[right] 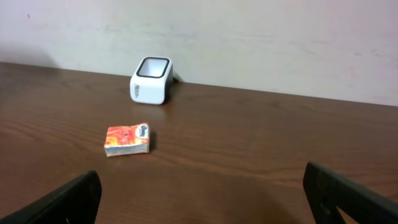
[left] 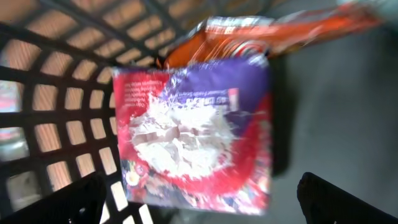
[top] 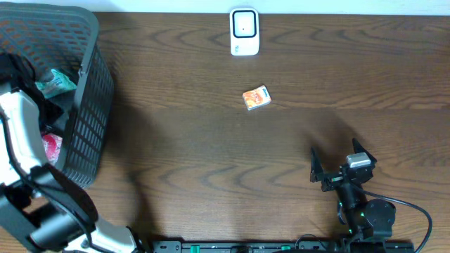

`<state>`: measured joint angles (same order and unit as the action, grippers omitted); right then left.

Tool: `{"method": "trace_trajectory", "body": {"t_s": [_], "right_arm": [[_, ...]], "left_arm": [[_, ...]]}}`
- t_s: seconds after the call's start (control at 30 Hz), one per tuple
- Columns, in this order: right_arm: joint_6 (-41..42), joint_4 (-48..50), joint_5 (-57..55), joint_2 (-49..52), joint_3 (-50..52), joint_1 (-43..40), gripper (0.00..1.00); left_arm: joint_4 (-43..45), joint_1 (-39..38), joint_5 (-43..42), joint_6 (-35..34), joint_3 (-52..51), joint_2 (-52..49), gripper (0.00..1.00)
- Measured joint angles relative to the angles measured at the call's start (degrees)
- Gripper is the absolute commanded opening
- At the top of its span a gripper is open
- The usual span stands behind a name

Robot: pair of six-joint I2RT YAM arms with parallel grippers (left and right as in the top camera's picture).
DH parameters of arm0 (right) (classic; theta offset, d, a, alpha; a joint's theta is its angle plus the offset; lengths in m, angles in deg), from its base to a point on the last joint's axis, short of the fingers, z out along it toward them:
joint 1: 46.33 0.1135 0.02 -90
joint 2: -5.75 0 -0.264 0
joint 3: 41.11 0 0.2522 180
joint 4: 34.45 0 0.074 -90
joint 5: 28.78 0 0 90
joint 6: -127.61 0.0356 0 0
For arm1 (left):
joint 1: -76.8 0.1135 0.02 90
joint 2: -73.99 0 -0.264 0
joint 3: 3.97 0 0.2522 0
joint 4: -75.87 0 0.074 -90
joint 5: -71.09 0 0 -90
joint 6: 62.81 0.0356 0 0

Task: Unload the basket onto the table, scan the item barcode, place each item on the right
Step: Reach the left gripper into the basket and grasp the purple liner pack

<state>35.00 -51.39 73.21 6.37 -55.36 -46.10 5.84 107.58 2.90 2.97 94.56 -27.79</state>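
Now, barcode scanner (top: 245, 31) sits at far edge of surface (top: 176, 154). Orange pack (top: 256, 98) lies flat near scanner, robot's side. R pincer (top: 339, 160) is wide open and empty, well apart from scanner. L pincer (left: 199, 180), far left of scanner inside black basket (top: 91, 84), is spread open over a blurred red-purple packet (left: 193, 137), not touching it.

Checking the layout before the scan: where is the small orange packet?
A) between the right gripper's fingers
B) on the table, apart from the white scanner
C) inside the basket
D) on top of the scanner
B: the orange packet lies flat on the bare table, on the near side of the white scanner and clear of it.
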Motion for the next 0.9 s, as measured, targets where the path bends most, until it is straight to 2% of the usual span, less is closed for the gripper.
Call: {"method": "trace_trajectory", "body": {"t_s": [0.2,0.27,0.33,0.5,0.53,0.77,0.9], "right_arm": [[0.0,0.0,0.0,0.0,0.0,0.0,0.99],[0.0,0.0,0.0,0.0,0.0,0.0,0.99],[0.0,0.0,0.0,0.0,0.0,0.0,0.99],[0.0,0.0,0.0,0.0,0.0,0.0,0.99],[0.0,0.0,0.0,0.0,0.0,0.0,0.99],[0.0,0.0,0.0,0.0,0.0,0.0,0.99],[0.0,0.0,0.0,0.0,0.0,0.0,0.99]], "left_arm": [[0.1,0.5,1.3,0.0,-0.2,-7.6,1.00],[-0.6,0.5,1.5,0.0,-0.2,-10.2,0.93],[-1.0,0.6,1.7,-0.2,-0.2,-12.3,0.75],[-2.9,1.1,3.3,-0.3,-0.1,-15.5,0.14],[-3.2,1.2,3.7,-0.2,0.0,-15.5,0.08],[-4.9,1.5,3.6,-0.2,1.6,-14.5,0.07],[-5.1,1.4,-1.4,-0.4,3.6,-10.5,0.07]]}}
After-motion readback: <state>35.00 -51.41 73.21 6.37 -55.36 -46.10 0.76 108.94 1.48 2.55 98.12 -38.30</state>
